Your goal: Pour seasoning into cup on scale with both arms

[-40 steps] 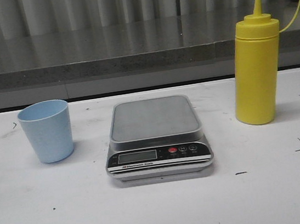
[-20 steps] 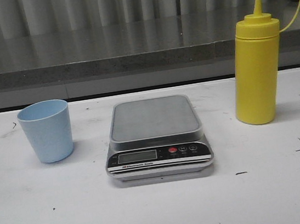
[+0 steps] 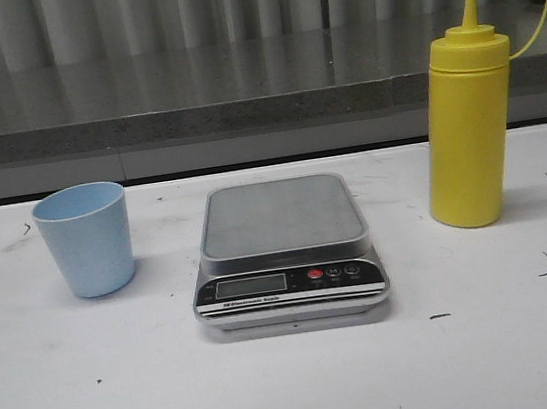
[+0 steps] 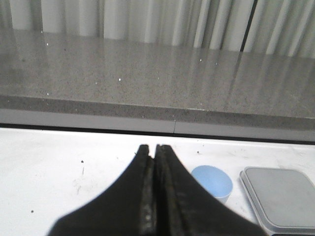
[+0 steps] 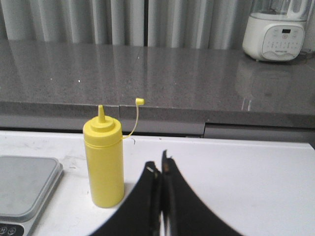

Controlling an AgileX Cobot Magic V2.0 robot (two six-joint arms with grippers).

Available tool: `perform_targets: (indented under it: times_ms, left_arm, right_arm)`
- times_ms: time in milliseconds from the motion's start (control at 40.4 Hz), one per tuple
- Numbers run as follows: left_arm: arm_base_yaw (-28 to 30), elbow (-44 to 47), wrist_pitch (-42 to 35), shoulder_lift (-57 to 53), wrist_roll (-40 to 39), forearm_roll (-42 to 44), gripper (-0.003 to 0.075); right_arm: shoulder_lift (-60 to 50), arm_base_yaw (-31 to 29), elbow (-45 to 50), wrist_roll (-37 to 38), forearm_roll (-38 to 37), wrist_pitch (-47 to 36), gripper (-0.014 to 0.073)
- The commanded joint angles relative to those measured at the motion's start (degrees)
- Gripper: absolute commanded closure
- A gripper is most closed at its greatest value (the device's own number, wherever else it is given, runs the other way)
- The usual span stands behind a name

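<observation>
Blue cup (image 3: 84,240) beside scale (image 3: 286,253) — platform bare.

Seasoning (image 3: 467,128): looking like opaque yellow plastic, smooth, faintly shiny.
Cup (image 3: 85,239): showing matt pale blue plastic.
Scale (image 3: 286,253): wearing a brushed metal platform and glossy black front panel.
Table (image 3: 297,383): appearing white, matt, scuffed with dark marks.
Back counter (image 3: 187,85): gleaming as polished speckled grey stone.
</observation>
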Motion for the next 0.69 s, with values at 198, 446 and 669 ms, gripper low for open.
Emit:
perform_targets:
  times_ms: [198,446,669]
  left_arm:
    - [0.00,-2.70,-2.50,8.63,0.00,-0.40,0.0740]
    - [0.00,-2.70,-2.24,11.73,0.00,-0.54,0.0740]
    - [0.00,-2.70,-0.95,13.51,0.00,-0.54,0.0738]
  right_arm:
    - [14.59,-0.23,-4.69,-1.74,-0.99,0.37,0.0661]
    - [22.61,-0.23,-4.47,-1.63,0.98,0.45,0.0661]
    - [24.13,-0.23,-4.45,-2.39,1.49,0.74,0.0651]
